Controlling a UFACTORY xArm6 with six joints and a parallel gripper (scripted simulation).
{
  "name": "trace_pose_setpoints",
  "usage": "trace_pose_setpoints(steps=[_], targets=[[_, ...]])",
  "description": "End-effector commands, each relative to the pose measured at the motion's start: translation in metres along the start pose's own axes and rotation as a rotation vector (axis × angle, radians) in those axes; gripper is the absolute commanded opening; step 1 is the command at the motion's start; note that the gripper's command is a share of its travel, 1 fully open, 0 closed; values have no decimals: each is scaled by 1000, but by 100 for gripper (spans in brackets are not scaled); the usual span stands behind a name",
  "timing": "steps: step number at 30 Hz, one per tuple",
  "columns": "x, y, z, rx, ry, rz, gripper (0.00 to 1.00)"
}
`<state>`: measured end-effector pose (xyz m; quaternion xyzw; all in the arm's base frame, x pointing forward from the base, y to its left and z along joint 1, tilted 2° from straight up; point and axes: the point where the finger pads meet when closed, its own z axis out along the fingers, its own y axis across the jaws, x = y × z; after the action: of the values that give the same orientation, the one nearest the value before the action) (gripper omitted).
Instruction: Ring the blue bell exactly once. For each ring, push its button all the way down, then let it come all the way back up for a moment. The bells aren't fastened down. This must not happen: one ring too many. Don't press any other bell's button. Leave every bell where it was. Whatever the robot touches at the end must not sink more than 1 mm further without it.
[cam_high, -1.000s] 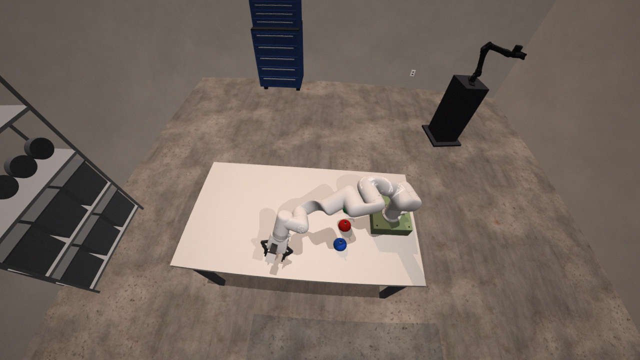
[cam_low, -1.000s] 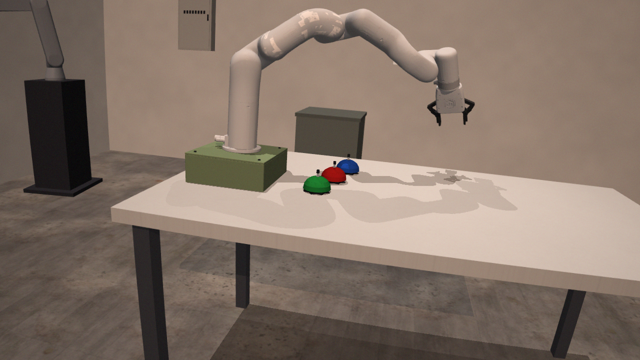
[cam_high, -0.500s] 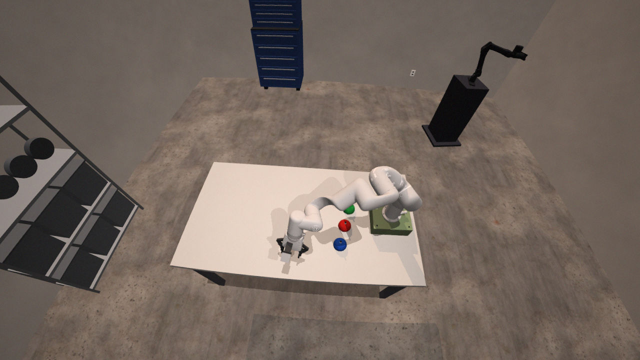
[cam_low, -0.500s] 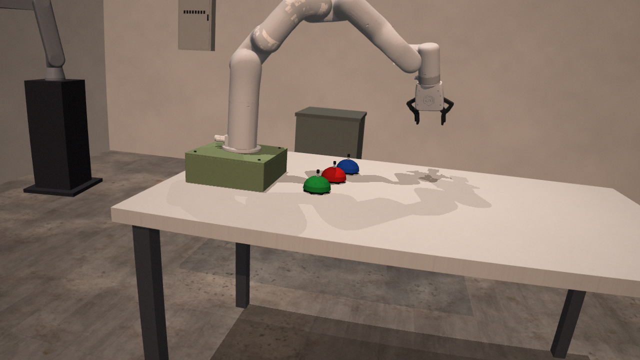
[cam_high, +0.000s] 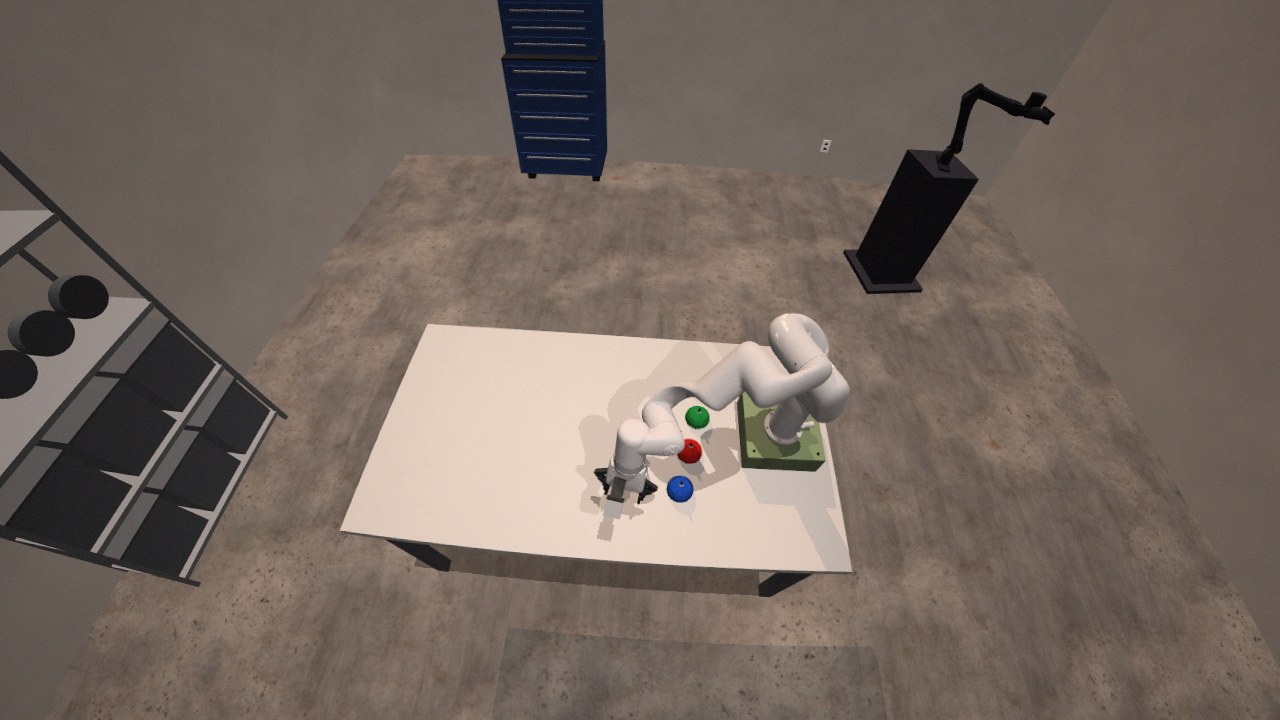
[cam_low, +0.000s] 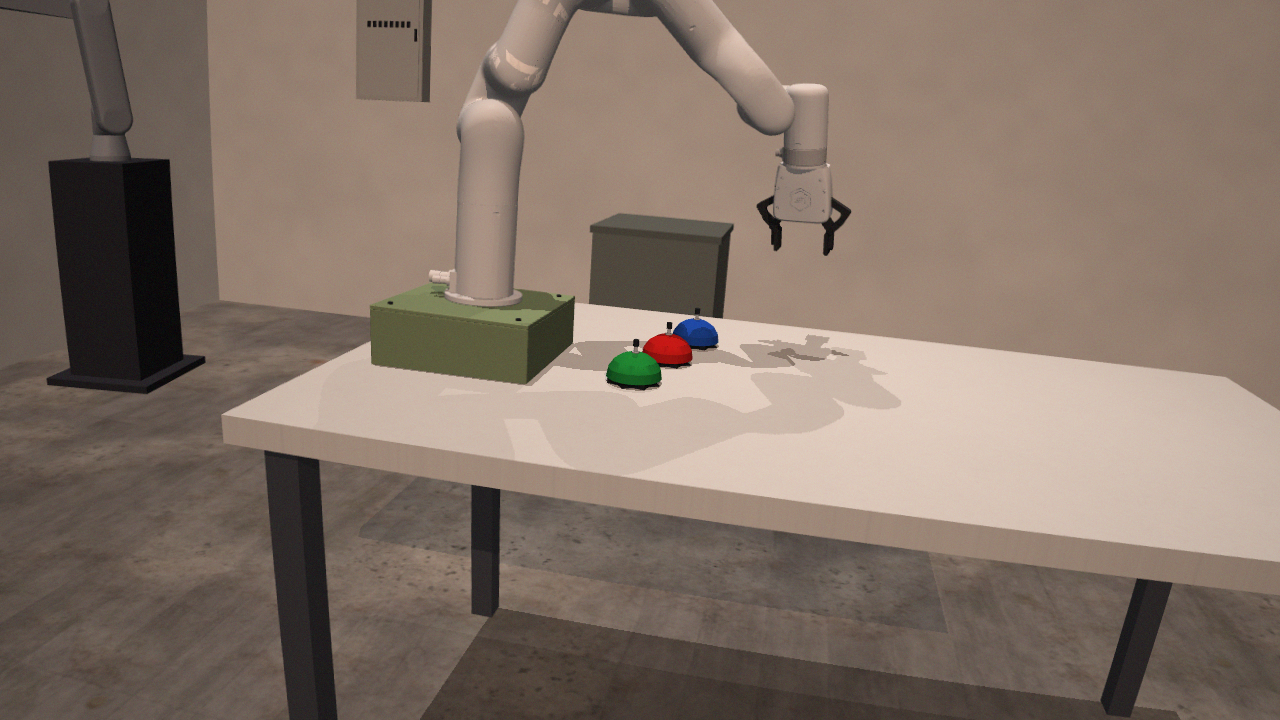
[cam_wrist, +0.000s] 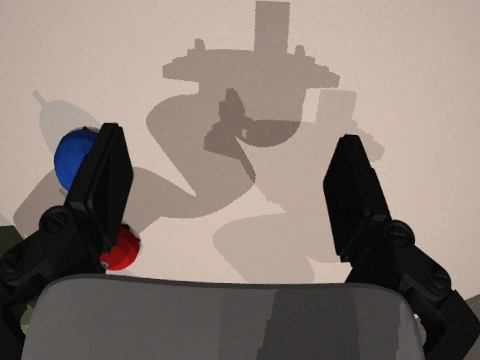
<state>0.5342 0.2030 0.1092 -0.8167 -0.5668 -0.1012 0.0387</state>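
Three dome bells stand in a row on the white table: the blue bell (cam_high: 679, 488) (cam_low: 695, 332), a red bell (cam_high: 689, 450) (cam_low: 667, 348) and a green bell (cam_high: 696, 416) (cam_low: 633, 367). Each has a small black button on top. My gripper (cam_low: 802, 241) (cam_high: 620, 491) is open and empty. It points down, high above the table and off to one side of the blue bell. In the wrist view the blue bell (cam_wrist: 75, 156) and the red bell (cam_wrist: 122, 248) show at the left, partly hidden behind my left finger; my gripper (cam_wrist: 230, 152) spans bare table.
My arm stands on a green base block (cam_high: 780, 438) (cam_low: 471, 330) near the bells. A grey cabinet (cam_low: 659, 263) stands behind the table. A black pedestal with another arm (cam_high: 913, 217) and a shelf rack (cam_high: 98, 394) stand on the floor.
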Motion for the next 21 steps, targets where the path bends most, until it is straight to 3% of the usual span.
trace_pose_setpoints(steps=[1,3,6,8,10,13,21], targets=[[-35,-47,-6,1,-57,11,100],[-35,-47,-6,1,-57,11,100],[-62,-80,-5,14,-101,14,100],[-62,-80,-5,14,-101,14,100],[-86,-107,-3,23,-136,16,100],[-104,-127,-2,29,-162,17,100],[-124,-150,0,35,-190,18,100]])
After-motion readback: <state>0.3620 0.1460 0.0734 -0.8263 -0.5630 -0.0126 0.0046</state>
